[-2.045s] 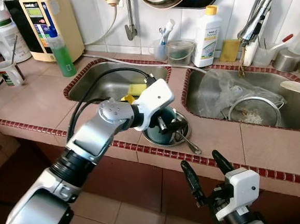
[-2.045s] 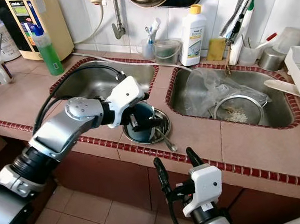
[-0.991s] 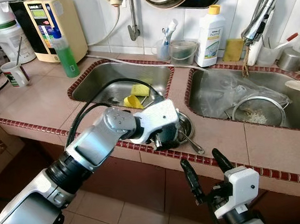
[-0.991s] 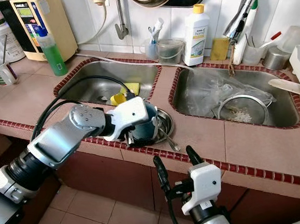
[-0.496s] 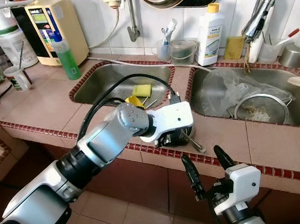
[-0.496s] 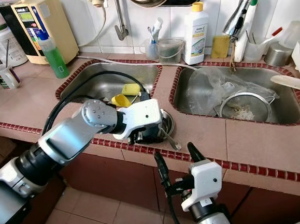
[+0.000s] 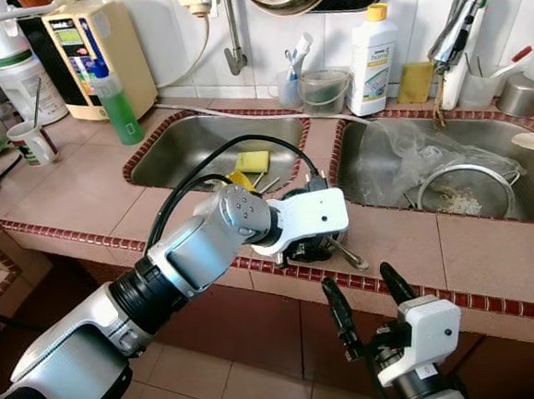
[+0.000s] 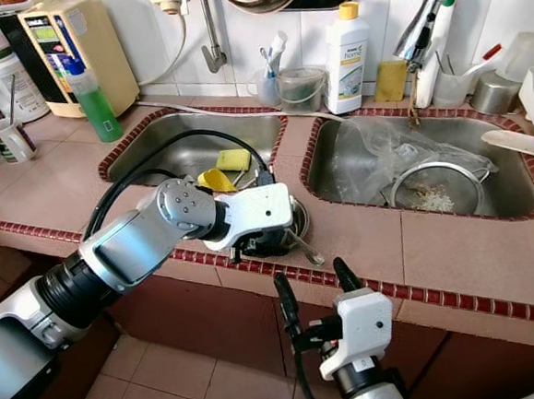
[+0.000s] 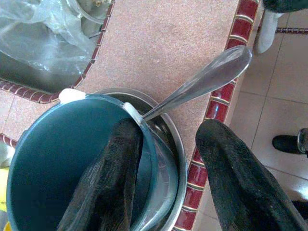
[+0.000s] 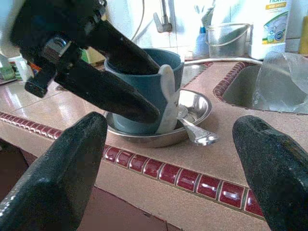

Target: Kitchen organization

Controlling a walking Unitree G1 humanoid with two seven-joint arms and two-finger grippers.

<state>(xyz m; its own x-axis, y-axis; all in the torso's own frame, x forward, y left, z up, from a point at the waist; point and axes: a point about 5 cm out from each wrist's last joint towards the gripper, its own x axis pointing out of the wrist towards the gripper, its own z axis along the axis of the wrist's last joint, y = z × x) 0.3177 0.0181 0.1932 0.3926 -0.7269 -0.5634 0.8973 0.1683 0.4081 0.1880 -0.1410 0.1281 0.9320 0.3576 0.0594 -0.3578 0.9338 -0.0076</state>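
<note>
A teal cup (image 9: 62, 159) with a white handle stands in a shallow steel dish (image 10: 197, 103) on the tiled counter strip between the two sinks, close to the front edge. A spoon (image 9: 207, 79) leans out of the dish toward the red edge tiles. My left gripper (image 9: 168, 130) is open and straddles the cup's wall: one finger is inside the cup, the other outside over the dish rim. In the head views its white wrist housing covers the cup. My right gripper (image 7: 358, 279) is open just in front of the counter edge, in front of the dish, holding nothing.
The left sink (image 7: 188, 147) holds yellow sponges (image 7: 251, 160). The right sink holds a plastic bag (image 7: 400, 154) and a wire strainer (image 7: 462, 192). A green bottle (image 7: 121, 109), a mug (image 7: 36, 142) and a detergent bottle (image 7: 371, 51) stand on the counter.
My left wrist has swung from the cup's left side to over its front-right side, with the fingers staying at the cup. The right arm has held still. The camera shifted slightly.
</note>
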